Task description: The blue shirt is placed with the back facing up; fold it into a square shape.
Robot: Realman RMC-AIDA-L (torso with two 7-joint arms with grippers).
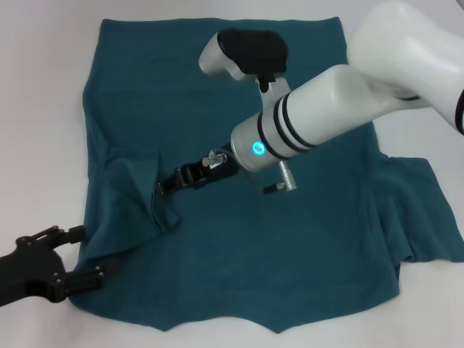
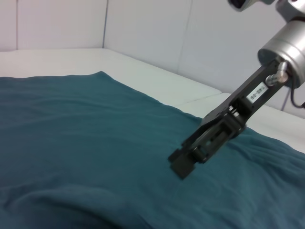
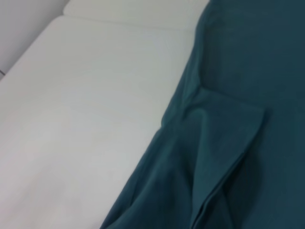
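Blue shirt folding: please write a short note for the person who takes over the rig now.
Right gripper: reaching across the blue shirt to the folded-in left sleeve; its tip is open above the cloth, holding nothing.
Left gripper: open at the shirt's near left corner, holding nothing.
Shirt: spread on the white table.
Done: left sleeve folded inward.
Left: right sleeve still out flat, then the body folds to make a square.

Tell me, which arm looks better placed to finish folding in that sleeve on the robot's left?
Probably the right: its gripper sits at the folded-in left sleeve of the blue shirt. The left gripper waits open at the shirt's near left edge, holding nothing.
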